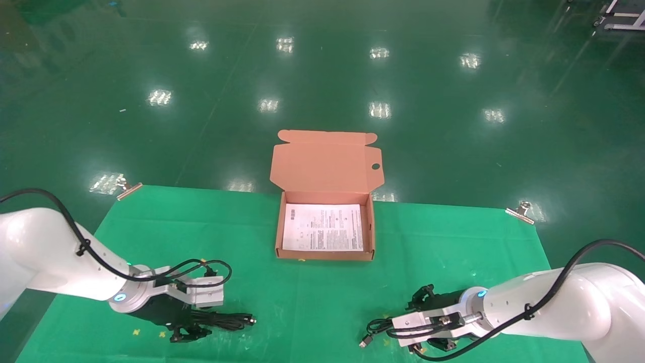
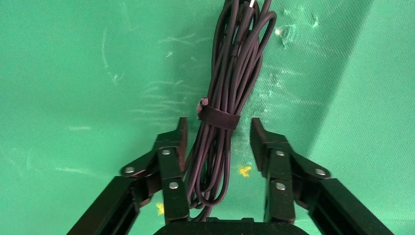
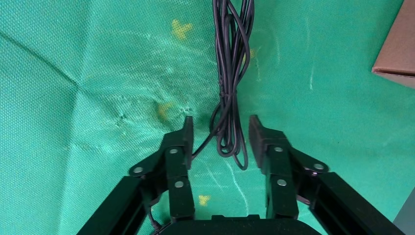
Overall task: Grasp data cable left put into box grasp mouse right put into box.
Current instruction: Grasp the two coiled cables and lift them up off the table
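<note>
Box [image 1: 325,229] sat open at the middle of the far edge of the green-clothed table [image 1: 453,242], lid hinged up and back, one round hole near the lid's right edge, white printed leaflet [image 1: 323,227] lining the bottom. Nothing else was inside it.

Left gripper [image 2: 217,134] was low over the near left part of the table, fingers spread wide on either side of the data cable [image 2: 225,98]. One finger [image 2: 171,156] touched or nearly touched the strands; the other stood clear, so nothing was gripped. Cable lay flat on the cloth as a long narrow hank with a dark strap around its middle, running from between the fingers out toward the table's centre, plug end showing in the head view beyond the gripper.

Right gripper [image 3: 219,132] was low over the near right part of the table, jaws also released and wide. A thin black cord [image 3: 229,98], folded into a loose bundle, lay between its fingers without contact. In the head view its loops and USB plug [image 1: 364,343] lay on the cloth just left of that gripper. The mouse body itself could not be made out; it was hidden under the arm or out of frame.

A corner of the box showed at the edge of the right wrist view. Metal clips [image 1: 520,212] held the cloth at both far corners.
</note>
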Tool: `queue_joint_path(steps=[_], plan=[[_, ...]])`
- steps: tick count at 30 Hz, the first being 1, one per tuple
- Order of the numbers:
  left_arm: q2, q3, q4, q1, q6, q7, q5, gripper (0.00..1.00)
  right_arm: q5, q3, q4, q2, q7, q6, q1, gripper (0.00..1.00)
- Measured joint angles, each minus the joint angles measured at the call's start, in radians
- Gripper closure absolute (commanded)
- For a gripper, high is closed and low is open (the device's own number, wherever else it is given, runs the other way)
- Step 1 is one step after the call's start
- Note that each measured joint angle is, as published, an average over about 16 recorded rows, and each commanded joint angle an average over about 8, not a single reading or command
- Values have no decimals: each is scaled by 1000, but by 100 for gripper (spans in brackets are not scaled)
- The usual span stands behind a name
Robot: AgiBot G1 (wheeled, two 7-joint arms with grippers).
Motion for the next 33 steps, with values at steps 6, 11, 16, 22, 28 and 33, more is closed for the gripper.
queue_joint_path(steps=[6,11,16,22,28,33], plan=[[-1,0,-1,0,1,0,0,100,0,0,1,0,0,0,0,100],[-1,0,-2,0,1,0,0,100,1,1,1,1,0,-1,-1,100],[-7,2,-13,1,-9,3,6,100,2,7,4,8,11,-3,9,100],[-40,0,-76,-10,-17,5,16,100,13,41,23,43,49,-4,45,100],[-104,-13,-225,-43,-26,-18,30,100,33,99,64,91,103,9,116,100],[-158,-35,-378,-81,-42,-66,44,100,66,151,95,109,132,34,189,100]])
